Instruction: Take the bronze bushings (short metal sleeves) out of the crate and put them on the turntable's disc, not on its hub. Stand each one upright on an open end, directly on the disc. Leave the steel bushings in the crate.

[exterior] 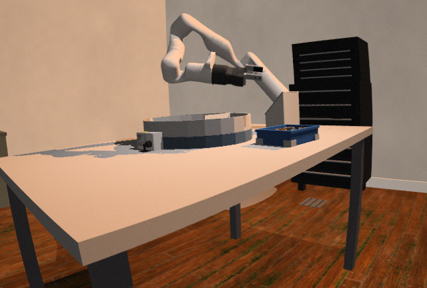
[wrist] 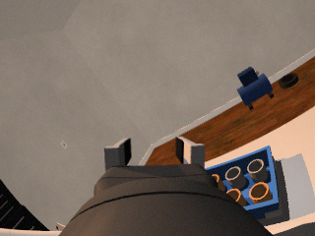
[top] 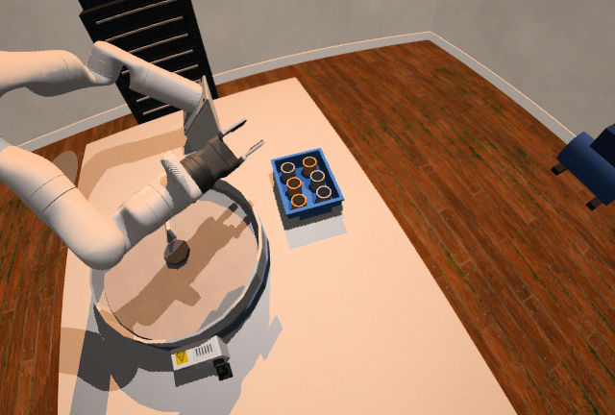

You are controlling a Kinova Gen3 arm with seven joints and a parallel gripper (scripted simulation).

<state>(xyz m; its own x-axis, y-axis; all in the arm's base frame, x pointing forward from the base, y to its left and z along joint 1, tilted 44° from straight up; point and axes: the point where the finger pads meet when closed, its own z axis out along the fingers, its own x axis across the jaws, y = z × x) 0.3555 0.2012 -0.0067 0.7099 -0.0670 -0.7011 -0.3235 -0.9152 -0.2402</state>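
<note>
The gripper (top: pixel 245 138) is fully open and holds nothing; its fingers (top: pixel 252 149) point roughly level, high above the turntable's rim (top: pixel 258 236). The blue crate (top: pixel 333 180) sits on the table (top: pixel 377 311) beside the turntable. Three bronze bushings (top: pixel 294 183) and three steel bushings (top: pixel 287 167) stand upright inside it. The disc (top: pixel 218 261) carries only its hub (top: pixel 177 253).

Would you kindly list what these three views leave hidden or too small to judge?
- Exterior view: bushings in the crate are hidden by its wall; colours unreadable.
- Wrist view: the claw body covers part of the crate; only some bushings show.
- Top view: the arm covers part of the turntable's disc.
- Top view: the label on the control box is too small to read.
</note>
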